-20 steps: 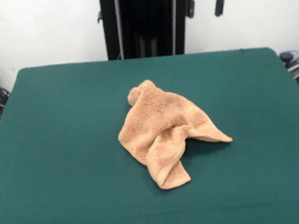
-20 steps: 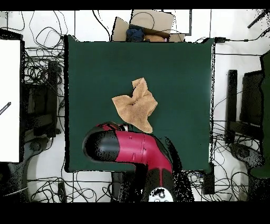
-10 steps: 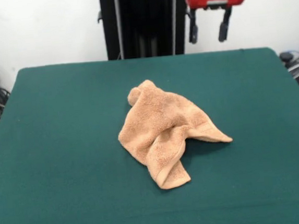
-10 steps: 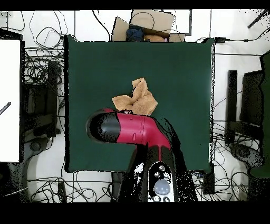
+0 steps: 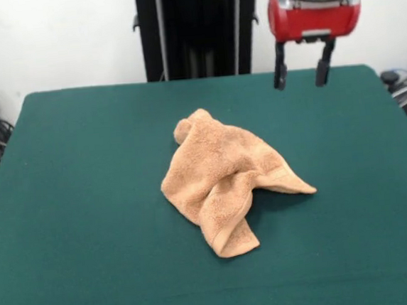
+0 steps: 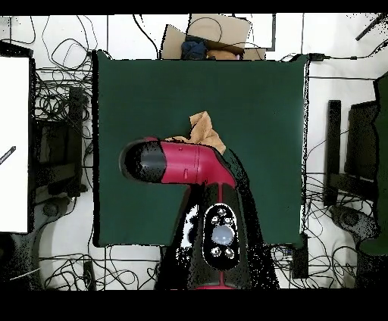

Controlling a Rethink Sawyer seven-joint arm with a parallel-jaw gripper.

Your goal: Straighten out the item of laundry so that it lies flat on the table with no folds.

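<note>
The peach-orange towel point(image 5: 227, 175) lies crumpled in the middle of the dark green table point(image 5: 87, 205), with folds, a flap pointing to the near side and a corner pointing right. In the overhead view only its far part point(image 6: 202, 129) shows; the arm covers the remainder. My gripper point(image 5: 302, 71) hangs open and empty high above the towel's right corner. Its two black fingers point(image 5: 280, 71) point down. In the overhead view the gripper is hidden under the red and black arm point(image 6: 178, 163).
The black pedestal point(image 5: 196, 28) stands behind the table's far edge. Cables and equipment point(image 6: 53, 113) lie around the table's sides. A cardboard box point(image 6: 208, 38) sits beyond the edge opposite the robot in the overhead view.
The gripper has come down into the front view and moved toward the front camera. In the overhead view the arm has swung further over the towel. The towel has not moved.
</note>
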